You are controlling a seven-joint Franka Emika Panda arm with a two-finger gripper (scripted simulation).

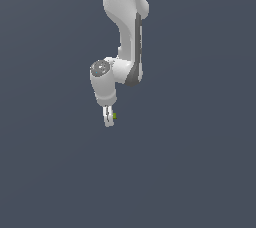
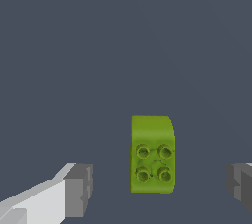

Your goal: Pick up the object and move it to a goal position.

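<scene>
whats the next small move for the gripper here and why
Probably lower the open gripper further towards the yellow-green block. In the wrist view the block sits between the two open fingers, with a gap on each side, so nothing grips it yet. It lies a little nearer one finger, so a slight centring first may help.

Object [image 2: 152, 154] sits between the spread fingers [image 2: 74, 191] of the gripper [image 1: 108, 120], touching neither.

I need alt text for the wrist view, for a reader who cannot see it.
A small yellow-green block with four round studs lies on a plain dark grey surface, between the open gripper's two grey fingertips, touching neither.
</scene>
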